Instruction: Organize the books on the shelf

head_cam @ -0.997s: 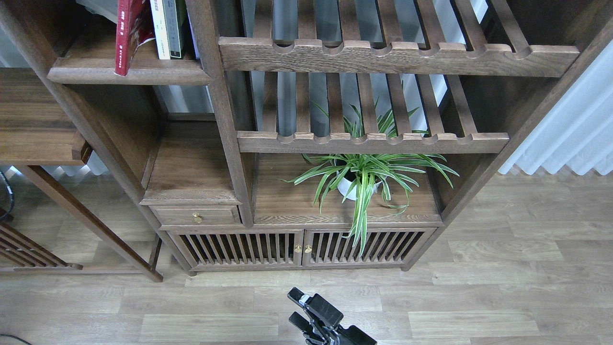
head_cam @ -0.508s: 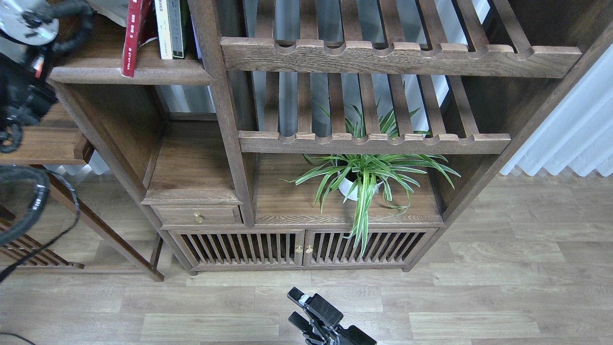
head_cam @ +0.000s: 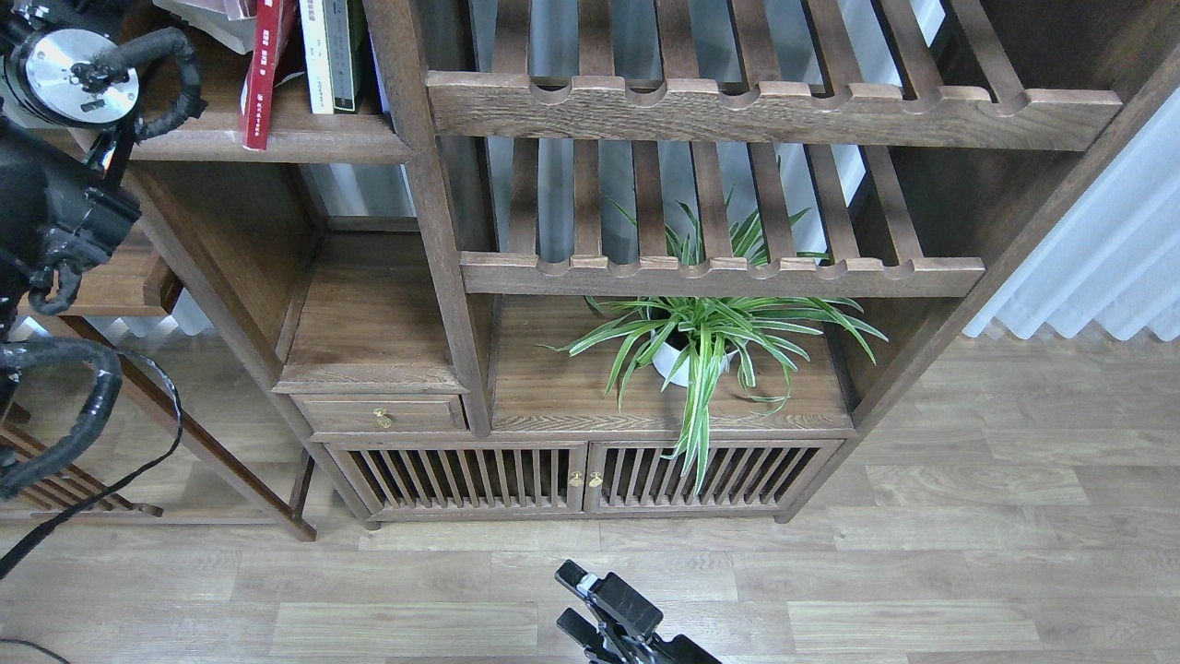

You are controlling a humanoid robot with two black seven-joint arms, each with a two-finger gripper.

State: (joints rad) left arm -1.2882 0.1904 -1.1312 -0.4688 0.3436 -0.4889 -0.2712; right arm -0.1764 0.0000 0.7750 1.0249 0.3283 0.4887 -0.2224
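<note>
Leaning at upper left of the frame on the shelf (head_cam: 304,143): red book (head_cam: 263,78), beside white-spined and green-spined volumes; rising along the left edge, left arm (head_cam: 64,138), gripper cut off by the frame; sitting at bottom centre, right gripper (head_cam: 583,604), fingers spread, holding nothing; plant (head_cam: 705,341) standing mid-frame.

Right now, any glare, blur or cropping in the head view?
Head view: sharp, evenly lit, no motion blur; bright spot on the left arm's metal disc; red book cropped by the top edge; right gripper cut by the bottom edge; straight posts splay outward.
</note>
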